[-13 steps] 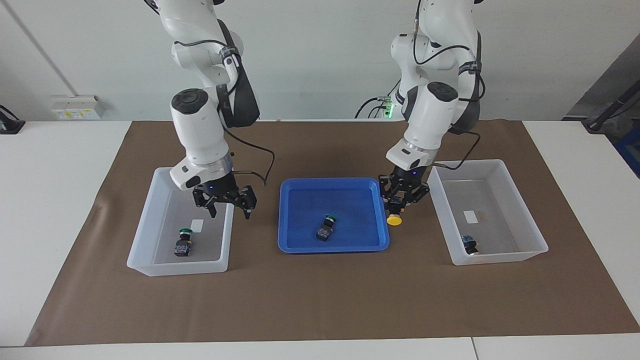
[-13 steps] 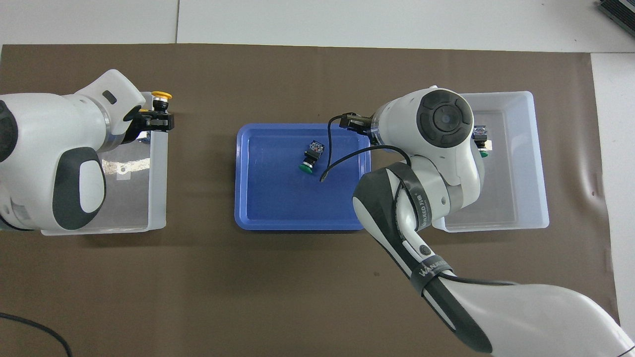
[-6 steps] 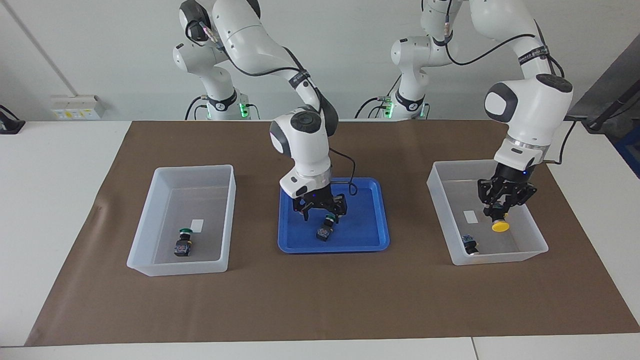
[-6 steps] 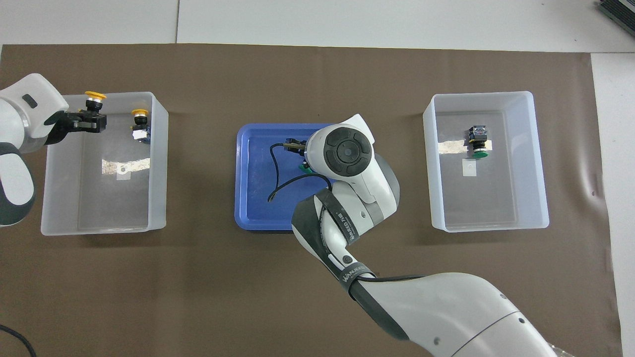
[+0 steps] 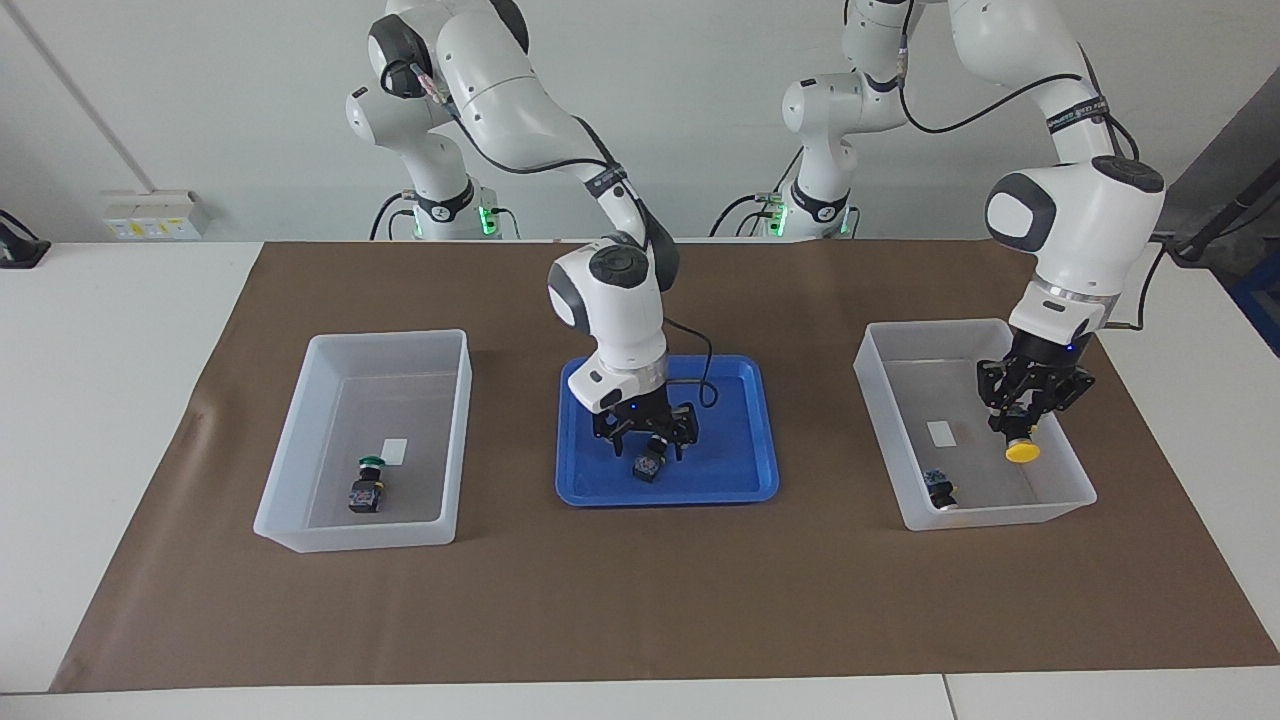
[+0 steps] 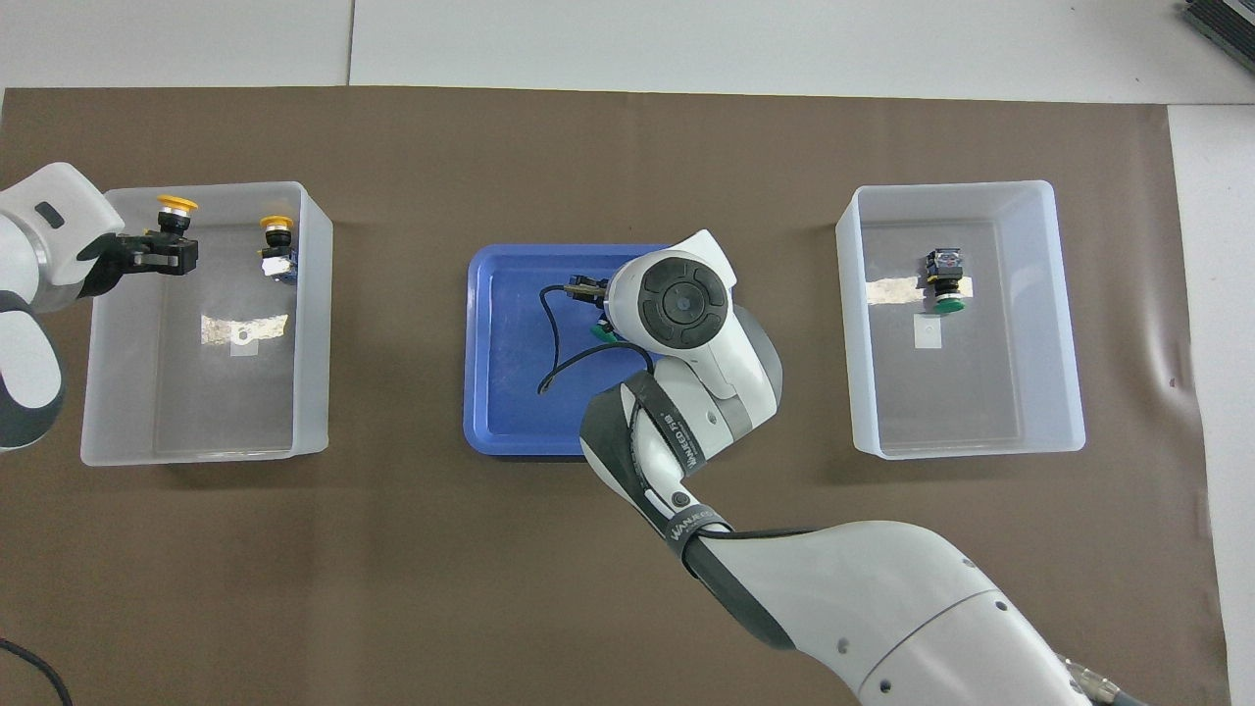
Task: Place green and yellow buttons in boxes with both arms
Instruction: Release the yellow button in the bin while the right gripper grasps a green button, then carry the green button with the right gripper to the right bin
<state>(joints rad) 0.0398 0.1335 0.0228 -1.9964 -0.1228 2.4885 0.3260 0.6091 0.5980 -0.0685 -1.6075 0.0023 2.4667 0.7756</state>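
Yellow button (image 5: pixel 1021 449) clamped in left claw (image 5: pixel 1020 432) over box (image 5: pixel 1075 478); right claw (image 5: pixel 646 447) spread over tray (image 5: pixel 740 490).

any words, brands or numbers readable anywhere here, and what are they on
"WANKEED": on the black strap around the right arm, clearest in the overhead view.
A second black strap higher on that arm carries white lettering, too blurred to read for sure.
The white label inside the box at the left arm's end looks blank.
The wall plate has yellow stickers, too small to read.
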